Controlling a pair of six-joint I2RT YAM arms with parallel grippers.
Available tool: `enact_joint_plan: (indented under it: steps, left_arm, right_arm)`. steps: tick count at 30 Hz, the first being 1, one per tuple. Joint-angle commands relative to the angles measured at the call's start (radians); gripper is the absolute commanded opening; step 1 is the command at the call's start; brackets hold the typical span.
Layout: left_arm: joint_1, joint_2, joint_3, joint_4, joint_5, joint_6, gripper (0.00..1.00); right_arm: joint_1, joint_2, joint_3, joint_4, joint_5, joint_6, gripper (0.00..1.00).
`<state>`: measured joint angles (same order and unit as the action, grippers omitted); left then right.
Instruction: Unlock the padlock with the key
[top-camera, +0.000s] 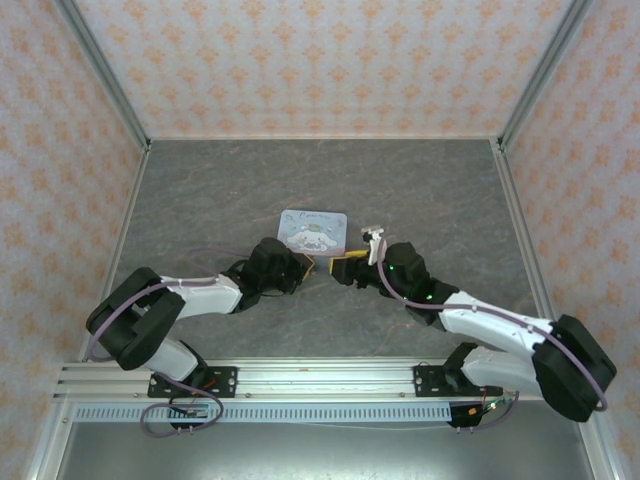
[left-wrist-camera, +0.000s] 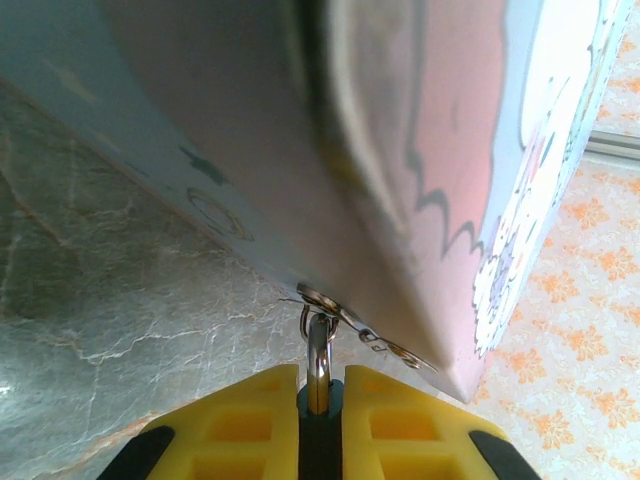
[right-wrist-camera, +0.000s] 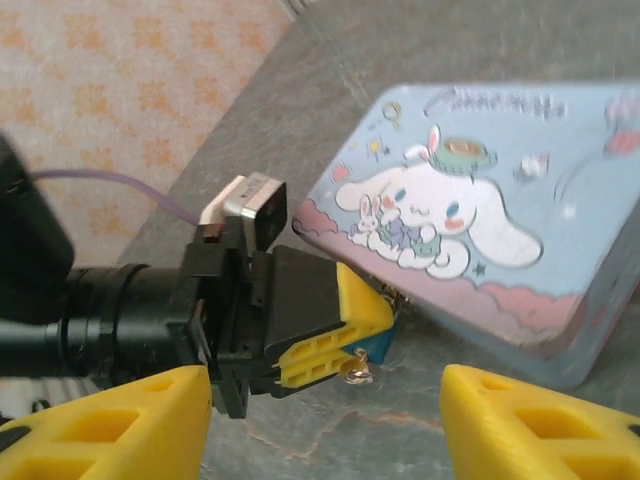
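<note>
Two risks are noted. First, the right gripper (right-wrist-camera: 325, 388) is spread wide with nothing between its fingers, so the key has yet to be taken up. A small brassy piece (right-wrist-camera: 356, 372) is seen dangling under the left gripper (right-wrist-camera: 375, 335). Whether it is the key cannot be told, and a misjudged pinch on so small a part could knock it aside. Second, the padlock (left-wrist-camera: 318, 352) is held by the left gripper only across its teal body. A push from a key could twist it in the grip or drag the tin (left-wrist-camera: 400, 150) over the table (left-wrist-camera: 90, 330). The padlock is pinched between the pressed-together yellow fingers, shackle pointing out to small metal rings (left-wrist-camera: 390, 348) at the tin's edge just beyond; whether it is threaded through them cannot be told.
</note>
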<state>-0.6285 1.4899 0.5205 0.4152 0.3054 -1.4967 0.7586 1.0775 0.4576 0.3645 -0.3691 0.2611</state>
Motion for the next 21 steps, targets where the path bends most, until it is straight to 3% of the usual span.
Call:
enact_joint_plan:
  steps: [1, 5, 11, 15, 21]
  left_arm:
    - [-0.008, -0.042, 0.04, -0.049, -0.023, -0.028, 0.0]
    - [-0.007, -0.051, 0.071, -0.131, -0.017, -0.054, 0.0]
    - [-0.008, -0.049, 0.12, -0.225, 0.004, -0.08, 0.0]
    - [-0.008, -0.048, 0.129, -0.23, 0.011, -0.098, 0.0]
    - [-0.008, -0.049, 0.132, -0.222, 0.02, -0.106, 0.0]
  right_arm:
    - [0.007, -0.031, 0.021, -0.109, -0.02, -0.392, 0.63]
    - [0.036, -0.013, 0.074, -0.213, 0.02, -0.659, 0.63]
    - [0.192, 0.061, 0.046, -0.162, 0.333, -0.978, 0.63]
    - [0.267, 0.144, 0.027, -0.064, 0.478, -1.074, 0.63]
    - [0.289, 0.23, 0.013, 0.07, 0.504, -1.086, 0.62]
